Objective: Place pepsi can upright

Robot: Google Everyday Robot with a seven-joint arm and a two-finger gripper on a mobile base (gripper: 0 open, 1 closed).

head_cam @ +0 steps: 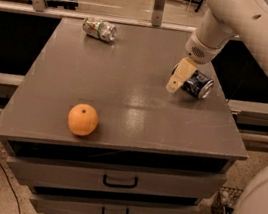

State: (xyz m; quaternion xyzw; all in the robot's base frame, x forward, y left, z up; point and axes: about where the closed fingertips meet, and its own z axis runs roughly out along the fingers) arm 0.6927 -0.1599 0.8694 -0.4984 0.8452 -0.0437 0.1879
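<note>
Fruit comes first, at the lower left of the frame: we see an orange (83,119) resting on the grey cabinet top (135,96), close to the front edge. Up toward the upper left, near the back edge, a silver can (100,28) with green and red marks lies on its side, well apart from the orange.

Below the top, drawers (119,181) with dark handles run across the lower middle of the frame.

Moving right of centre, we find the gripper (174,85) — a pale tan piece hanging down from the wrist, its tip low over the cabinet top. It sits just beside the pepsi can (200,85), on that can's left, and partly covers it. The claw is released, but we cannot tell whether it touches the can.

The pepsi can lies on its side in the right part of the cabinet top, its silver end turned toward the lower right.

At the upper right, the white arm (248,26) comes down from the corner to the gripper.
</note>
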